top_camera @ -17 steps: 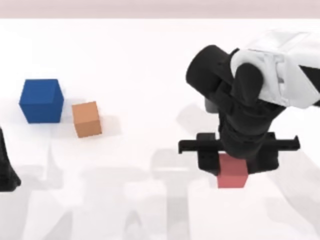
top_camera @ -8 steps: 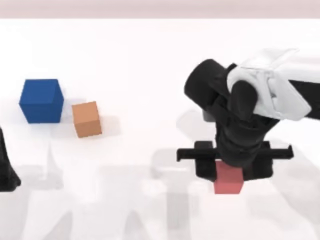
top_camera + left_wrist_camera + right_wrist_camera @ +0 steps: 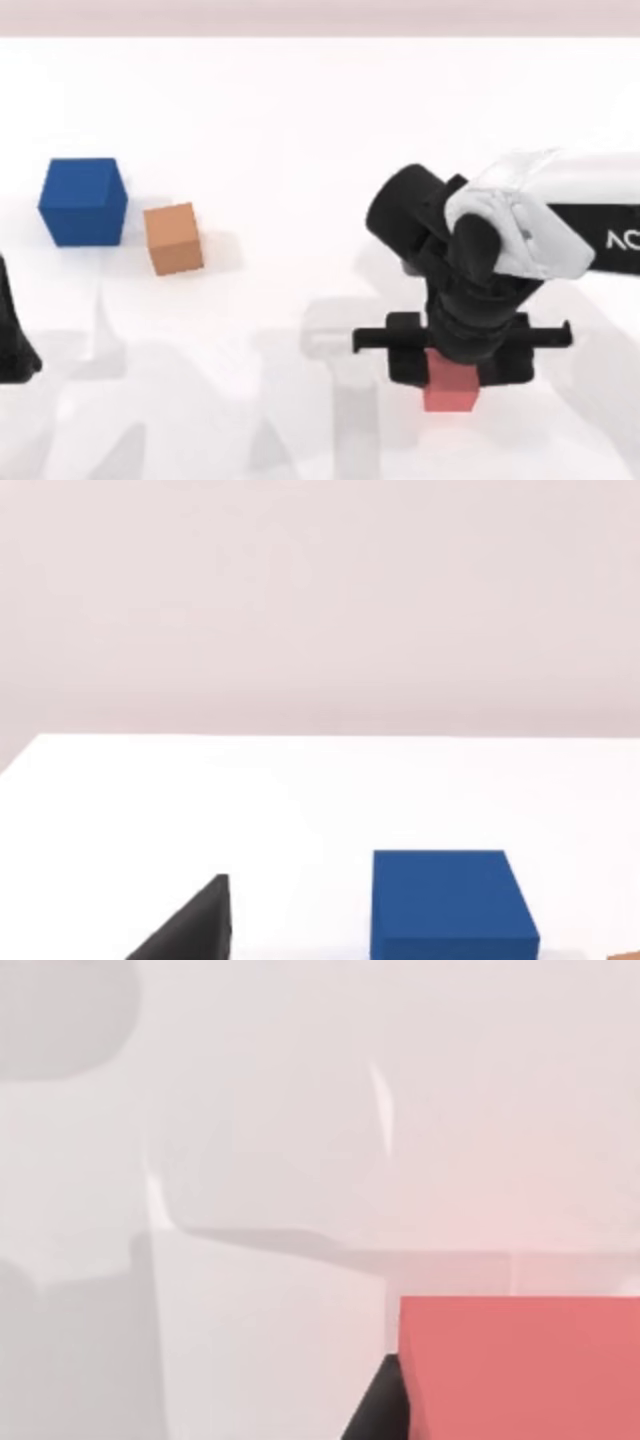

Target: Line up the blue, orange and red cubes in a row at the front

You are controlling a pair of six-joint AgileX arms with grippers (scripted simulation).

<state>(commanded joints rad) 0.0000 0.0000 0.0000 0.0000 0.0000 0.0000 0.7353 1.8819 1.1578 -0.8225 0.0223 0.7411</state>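
1. My right gripper (image 3: 452,372) is hanging over the lower right of the top view, its jaws clenched on the red cube (image 3: 450,387), which is peeking out just below the black crossbar.
2. In my right wrist view the red cube (image 3: 520,1365) is filling the lower right corner, with a dark finger (image 3: 380,1410) pressing against its side.
3. The blue cube (image 3: 83,201) is sitting at the left of the white table (image 3: 300,130), in the upper half of the top view.
4. The orange cube (image 3: 173,238) is lying just beside the blue one, to its lower right, a narrow gap apart.
5. My left gripper (image 3: 14,330) is parked at the left edge of the top view, below the blue cube; I cannot tell how its jaws are standing.
6. My left wrist view is showing the blue cube (image 3: 450,905) at the bottom.
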